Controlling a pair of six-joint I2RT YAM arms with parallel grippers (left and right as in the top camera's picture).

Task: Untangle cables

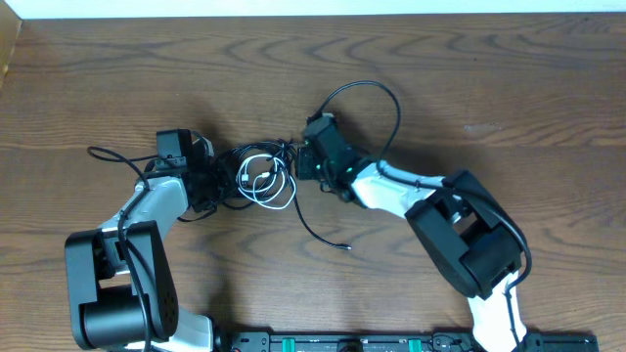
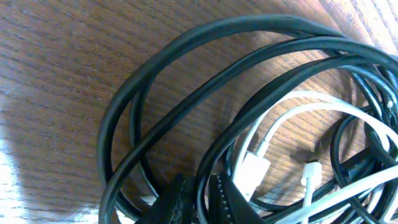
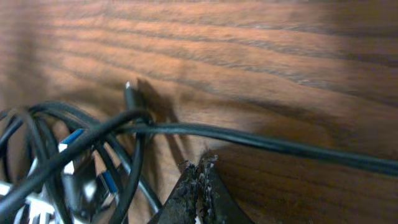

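The cables lie in a knot (image 1: 256, 176) at mid-table between my two grippers. The knot is several black loops around one short white cable (image 1: 266, 180). One black cable arcs up past the right gripper (image 1: 364, 86), and another ends in a plug toward the front (image 1: 344, 245). My left gripper (image 1: 215, 182) is at the knot's left side. In the left wrist view its jaws (image 2: 202, 193) are slightly open at a black cable, beside the white plug (image 2: 252, 171) and the black coils (image 2: 186, 40). My right gripper (image 1: 305, 161) is shut and empty (image 3: 200, 171), just behind a taut black cable (image 3: 280, 144).
A black cable tail (image 1: 106, 154) trails left of the left arm. A small plug tip (image 3: 129, 93) points up from the knot in the right wrist view. The wooden table (image 1: 489, 78) extends all round. A rail with electronics runs along the front edge (image 1: 352, 342).
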